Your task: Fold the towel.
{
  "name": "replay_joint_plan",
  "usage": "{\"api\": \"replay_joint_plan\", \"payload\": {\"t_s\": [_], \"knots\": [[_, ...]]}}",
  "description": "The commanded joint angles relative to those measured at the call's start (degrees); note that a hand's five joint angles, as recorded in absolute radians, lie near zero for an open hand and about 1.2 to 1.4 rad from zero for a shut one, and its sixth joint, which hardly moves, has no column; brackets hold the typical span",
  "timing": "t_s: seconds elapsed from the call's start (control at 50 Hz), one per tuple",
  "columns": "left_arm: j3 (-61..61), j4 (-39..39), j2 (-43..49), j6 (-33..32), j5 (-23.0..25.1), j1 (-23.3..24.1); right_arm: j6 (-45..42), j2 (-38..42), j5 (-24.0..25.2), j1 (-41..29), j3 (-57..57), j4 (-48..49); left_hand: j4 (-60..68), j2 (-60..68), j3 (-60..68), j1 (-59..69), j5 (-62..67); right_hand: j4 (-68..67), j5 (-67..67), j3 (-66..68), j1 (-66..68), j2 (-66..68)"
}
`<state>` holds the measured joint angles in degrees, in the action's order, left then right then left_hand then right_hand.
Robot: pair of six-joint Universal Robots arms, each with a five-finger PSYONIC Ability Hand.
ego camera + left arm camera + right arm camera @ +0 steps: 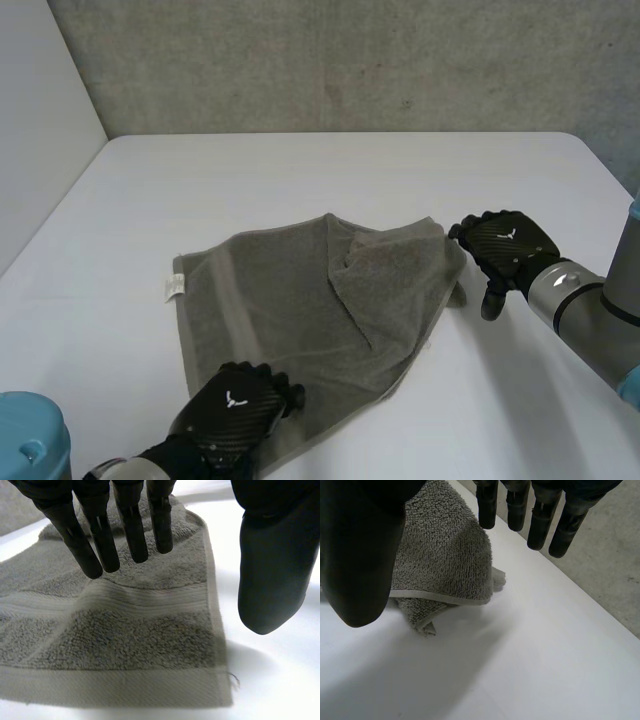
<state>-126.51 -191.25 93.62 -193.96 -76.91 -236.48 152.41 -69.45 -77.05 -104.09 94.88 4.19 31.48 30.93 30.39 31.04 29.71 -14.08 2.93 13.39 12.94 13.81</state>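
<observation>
The grey towel [300, 310] lies on the white worktop [350, 180], its right part folded loosely back over the middle and a small white label [173, 288] at its left edge. The left hand [235, 405] sits over the towel's near edge. Its fingers [95, 535] are straight above the cloth and its thumb [272, 570] is spread wide over bare worktop beside the hem, so it is released and grasps nothing. The right hand [505, 250] is just beside the towel's far right corner. Its fingers [540, 525] are straight and its thumb [360, 555] is apart, also released, with the bunched corner lying just off the fingertips.
</observation>
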Motion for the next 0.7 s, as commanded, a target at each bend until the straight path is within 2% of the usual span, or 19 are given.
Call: {"api": "replay_joint_plan", "payload": {"t_s": [0.02,0.26,0.46,0.7], "knots": [[0.3,-3.3,2.5,0.1,-0.3,0.0,-0.1,0.0,0.0,-0.1,0.5,0.2,-5.5,-4.9,-4.4,-5.0,-13.7,4.1,-2.9,-3.4,-2.9,-3.8],[0.6,-4.4,5.4,0.0,-0.8,0.1,-0.1,0.1,0.0,-0.1,1.0,1.0,-5.1,-4.6,-4.0,-4.7,-13.3,4.1,-2.9,-3.4,-2.9,-3.8],[0.9,-5.2,7.5,-5.0,-2.7,0.6,-0.1,0.2,0.1,-0.2,1.1,1.1,-5.1,-4.6,-4.0,-4.7,-13.3,4.1,-2.9,-3.4,-2.9,-3.8],[1.2,-8.2,9.5,-5.4,-3.3,0.8,-0.2,0.3,0.1,-0.2,1.5,1.4,-3.9,-3.4,-2.8,-3.5,-12.2,4.1,-2.9,-3.4,-2.9,-3.8]]}}
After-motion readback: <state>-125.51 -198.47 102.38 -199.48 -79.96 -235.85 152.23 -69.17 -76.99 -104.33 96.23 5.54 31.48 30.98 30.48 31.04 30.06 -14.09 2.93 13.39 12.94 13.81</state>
